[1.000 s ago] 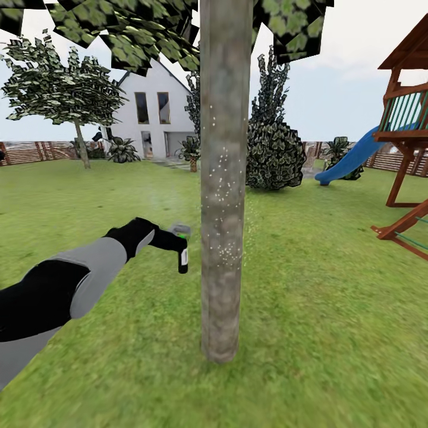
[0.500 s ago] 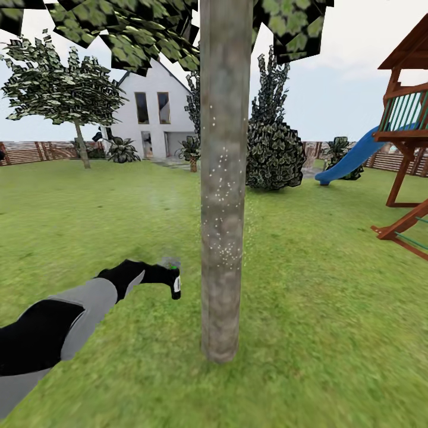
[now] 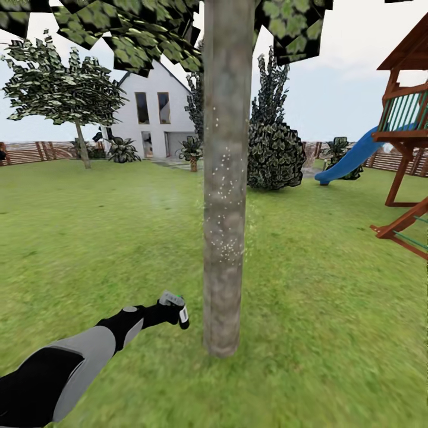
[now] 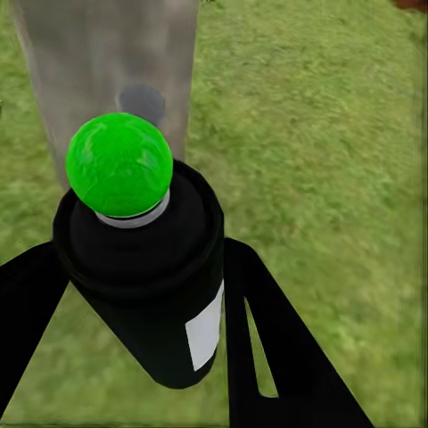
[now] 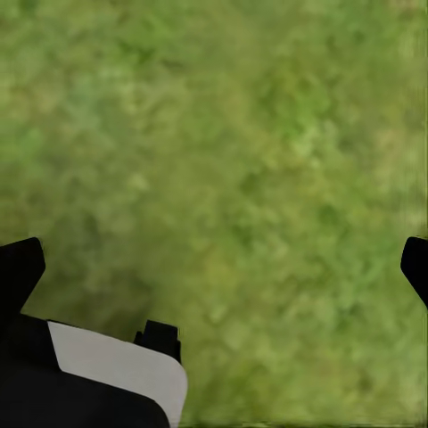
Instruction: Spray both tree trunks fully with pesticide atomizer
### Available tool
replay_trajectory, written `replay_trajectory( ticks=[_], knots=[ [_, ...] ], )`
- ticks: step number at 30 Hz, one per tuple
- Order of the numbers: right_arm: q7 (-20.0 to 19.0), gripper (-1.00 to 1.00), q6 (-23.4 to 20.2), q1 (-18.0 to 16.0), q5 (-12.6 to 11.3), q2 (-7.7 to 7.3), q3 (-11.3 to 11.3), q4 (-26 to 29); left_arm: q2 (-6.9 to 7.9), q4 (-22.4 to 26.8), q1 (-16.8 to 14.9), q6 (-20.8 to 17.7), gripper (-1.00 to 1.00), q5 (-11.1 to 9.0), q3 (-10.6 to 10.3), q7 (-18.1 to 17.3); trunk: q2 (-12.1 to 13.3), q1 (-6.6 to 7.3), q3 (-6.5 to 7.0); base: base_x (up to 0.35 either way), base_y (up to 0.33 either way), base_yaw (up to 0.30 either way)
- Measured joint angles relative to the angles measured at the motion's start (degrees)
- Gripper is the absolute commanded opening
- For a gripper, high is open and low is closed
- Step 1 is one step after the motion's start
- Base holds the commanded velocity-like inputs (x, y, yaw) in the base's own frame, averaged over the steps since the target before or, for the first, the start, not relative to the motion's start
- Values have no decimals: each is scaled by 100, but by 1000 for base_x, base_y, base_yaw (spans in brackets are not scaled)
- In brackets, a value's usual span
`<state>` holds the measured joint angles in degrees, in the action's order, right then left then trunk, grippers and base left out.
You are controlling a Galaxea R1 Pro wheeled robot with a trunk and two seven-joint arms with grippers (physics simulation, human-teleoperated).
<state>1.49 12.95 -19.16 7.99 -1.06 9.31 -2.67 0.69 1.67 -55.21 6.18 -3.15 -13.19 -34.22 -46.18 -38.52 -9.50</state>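
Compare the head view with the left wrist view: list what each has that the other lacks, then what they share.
Head view: the white house, blue slide, wooden playset, fence and second tree.
Left wrist view: the atomizer's green top close up, with dark gripper fingers on either side of the bottle.
Both: the pesticide atomizer, the left gripper, the near tree trunk and grass.
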Motion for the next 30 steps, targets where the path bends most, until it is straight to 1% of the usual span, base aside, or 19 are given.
replay_trajectory(
  ticks=[2,5,16,19,21,22,23,25,28,30],
  knots=[
    [0,100,4,0,0,0,0,2,1,0,2,-1,-100,-44,0,0,0,0,0,-226,72,0],
    [0,100,2,0,0,0,0,3,2,-1,2,-1,-100,-58,-1,6,1,-1,0,-172,12,0],
    [0,100,3,0,1,0,-4,5,2,-1,31,9,-100,-60,-7,8,0,0,0,-333,0,0],
    [46,100,10,0,-3,-22,-10,24,1,1,30,14,-100,-60,-7,9,0,0,0,-92,0,0],
    [144,100,13,0,-16,-170,-27,53,-3,2,31,16,-100,-59,-9,8,0,0,0,-21,0,0],
    [175,100,5,-1,-29,-271,-34,188,-4,1,30,16,-100,-60,-8,9,0,0,0,-9,0,0],
    [188,100,-3,-2,-33,-341,-34,336,-2,0,29,16,-100,-60,-9,9,0,0,0,-5,0,0],
    [232,100,-34,-8,-42,-522,-43,960,1,-1,31,16,-100,-59,-10,9,0,0,1,-2,0,0],
    [254,100,-14,-9,-36,-613,-32,1388,2,0,35,16,-100,-60,-9,9,0,0,0,0,0,0],
    [256,100,-5,-9,-35,-626,-28,1467,2,0,37,16,-100,-60,-9,9,0,0,0,0,0,0]
  ],
)
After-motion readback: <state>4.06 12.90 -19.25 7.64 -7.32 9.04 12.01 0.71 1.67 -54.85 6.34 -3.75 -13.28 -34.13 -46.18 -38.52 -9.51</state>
